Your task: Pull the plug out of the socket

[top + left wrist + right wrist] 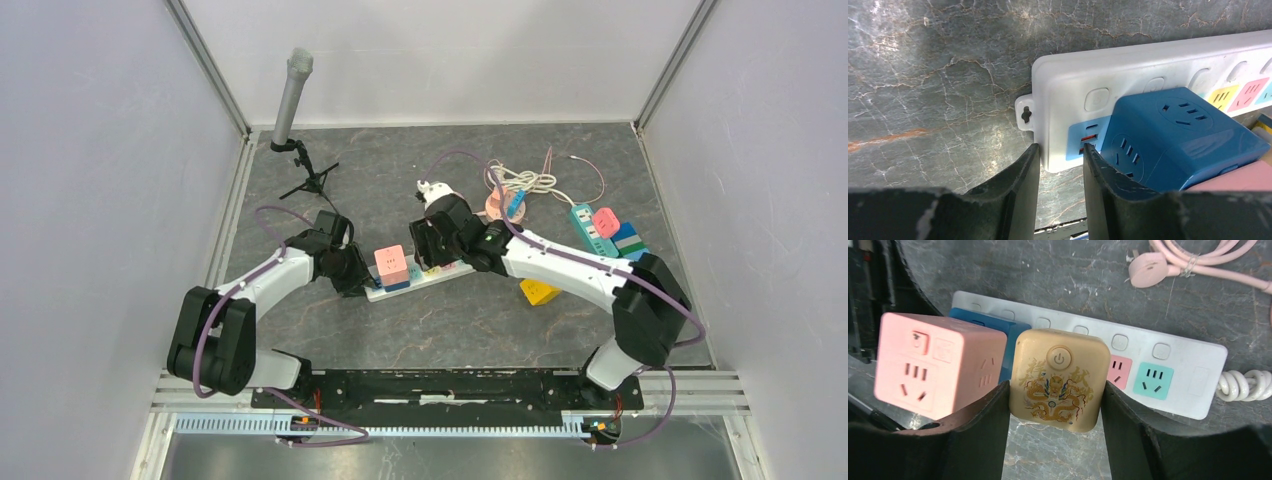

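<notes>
A white power strip (1193, 371) lies on the marble table, with a pink cube adapter (935, 362) and a blue cube adapter (1183, 135) standing in its sockets and a gold dragon-printed plug (1060, 377) held above it. My right gripper (1055, 390) is closed on the gold plug, one fingertip close against each lower side. The top view hides this plug under the right gripper (432, 245). My left gripper (1060, 150) is open at the strip's (1128, 65) end. One finger is at the end face and the other is on the top, beside the blue cube.
A loose yellow plug (538, 292) lies right of the strip. A teal strip (595, 230) with a pink adapter sits at the back right, near coiled cables (520, 182) and a pink round plug (1147, 269). A microphone stand (290, 110) is at the back left.
</notes>
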Robot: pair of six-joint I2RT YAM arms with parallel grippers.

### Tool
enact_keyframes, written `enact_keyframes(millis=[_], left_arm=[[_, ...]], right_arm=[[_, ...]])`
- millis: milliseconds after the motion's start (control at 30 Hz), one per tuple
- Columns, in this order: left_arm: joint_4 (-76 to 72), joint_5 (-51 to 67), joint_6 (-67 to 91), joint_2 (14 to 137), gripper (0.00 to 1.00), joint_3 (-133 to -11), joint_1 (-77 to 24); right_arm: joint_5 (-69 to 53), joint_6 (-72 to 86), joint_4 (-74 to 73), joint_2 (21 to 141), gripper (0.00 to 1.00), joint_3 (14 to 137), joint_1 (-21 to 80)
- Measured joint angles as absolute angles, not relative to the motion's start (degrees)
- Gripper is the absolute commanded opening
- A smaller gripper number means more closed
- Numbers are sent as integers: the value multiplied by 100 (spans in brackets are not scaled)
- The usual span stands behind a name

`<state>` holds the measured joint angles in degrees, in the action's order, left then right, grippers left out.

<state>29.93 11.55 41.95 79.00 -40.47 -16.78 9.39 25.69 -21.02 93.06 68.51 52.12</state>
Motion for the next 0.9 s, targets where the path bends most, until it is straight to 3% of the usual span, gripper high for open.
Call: enact_keyframes(millis=[333, 667, 900], left_arm=[[3114, 961, 4191, 7800, 45, -4077, -1712], [3964, 150, 3852, 7782, 52, -4963, -1658], [4346, -244, 3671, 7476, 55, -5325, -1647]], right_arm=[[1066, 2543, -2200, 8418, 0, 6534, 5212], [294, 2276, -2596, 7675, 0, 5096, 5201], [-550, 2220, -2585, 7535, 9, 4488, 5201]])
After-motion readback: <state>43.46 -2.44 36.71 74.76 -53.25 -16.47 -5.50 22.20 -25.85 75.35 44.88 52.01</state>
